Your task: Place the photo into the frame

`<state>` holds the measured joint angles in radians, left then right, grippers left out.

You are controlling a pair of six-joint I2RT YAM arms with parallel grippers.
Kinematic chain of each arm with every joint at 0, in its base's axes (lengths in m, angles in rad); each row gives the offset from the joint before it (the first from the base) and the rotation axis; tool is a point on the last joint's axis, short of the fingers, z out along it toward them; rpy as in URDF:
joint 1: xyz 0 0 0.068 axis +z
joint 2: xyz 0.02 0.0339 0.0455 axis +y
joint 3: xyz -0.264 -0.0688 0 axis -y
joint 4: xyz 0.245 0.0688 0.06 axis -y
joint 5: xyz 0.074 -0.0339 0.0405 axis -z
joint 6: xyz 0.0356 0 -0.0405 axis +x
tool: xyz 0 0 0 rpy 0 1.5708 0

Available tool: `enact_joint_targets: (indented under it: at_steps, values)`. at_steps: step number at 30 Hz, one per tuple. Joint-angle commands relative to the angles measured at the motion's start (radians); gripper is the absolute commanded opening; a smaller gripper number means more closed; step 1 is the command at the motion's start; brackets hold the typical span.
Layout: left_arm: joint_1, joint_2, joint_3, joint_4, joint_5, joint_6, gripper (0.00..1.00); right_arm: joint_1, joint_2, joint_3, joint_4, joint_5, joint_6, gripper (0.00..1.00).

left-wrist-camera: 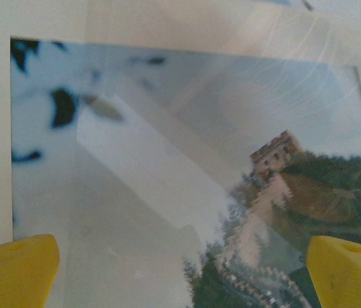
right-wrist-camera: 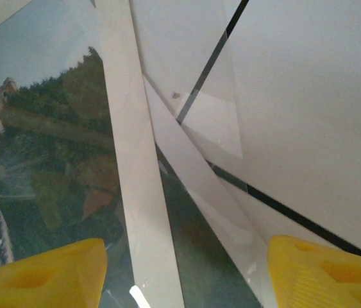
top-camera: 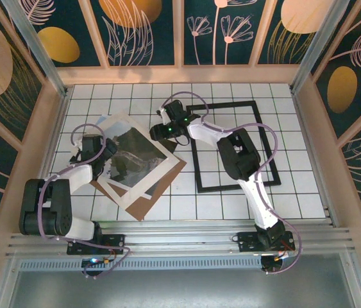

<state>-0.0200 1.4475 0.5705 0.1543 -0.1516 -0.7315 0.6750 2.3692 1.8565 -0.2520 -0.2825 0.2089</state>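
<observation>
The photo (top-camera: pixel 132 154) lies askew on the left half of the bench (top-camera: pixel 295 128). It sits inside a white mat border (top-camera: pixel 151 179) and over a brown backing board (top-camera: pixel 164 186), which sticks out toward the near edge. The thin black frame (top-camera: pixel 195 160) lies flat just beside it, with the right arm across it. The wrist views show the print is glossy, with a tower and a wall. The left pincer (left-wrist-camera: pixel 180 276) is wide open over the sky part. The right pincer (right-wrist-camera: pixel 183 276) is also apart, over the mat's edge, holding nothing.
</observation>
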Motion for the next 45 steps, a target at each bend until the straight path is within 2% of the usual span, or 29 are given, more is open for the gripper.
enact_joint_targets:
  at_steps: [1,9,17,25,45]
  values:
    - [0.005,0.023,-0.025,0.053,0.041,-0.020,0.98,0.000,0.048,0.073,-0.062,-0.015,0.030,0.66]
    - [0.005,0.066,-0.040,0.103,0.105,-0.015,0.97,0.006,0.134,0.188,-0.131,-0.072,0.074,0.62]
    - [0.005,0.104,-0.037,0.129,0.122,-0.007,0.97,-0.009,0.116,0.181,-0.112,-0.231,0.111,0.61]
    - [0.005,0.111,-0.037,0.138,0.120,0.002,0.97,-0.044,0.077,0.128,-0.046,-0.335,0.147,0.63]
    - [0.004,0.106,-0.035,0.135,0.110,0.017,0.97,-0.089,-0.005,-0.003,0.033,-0.580,0.098,0.63]
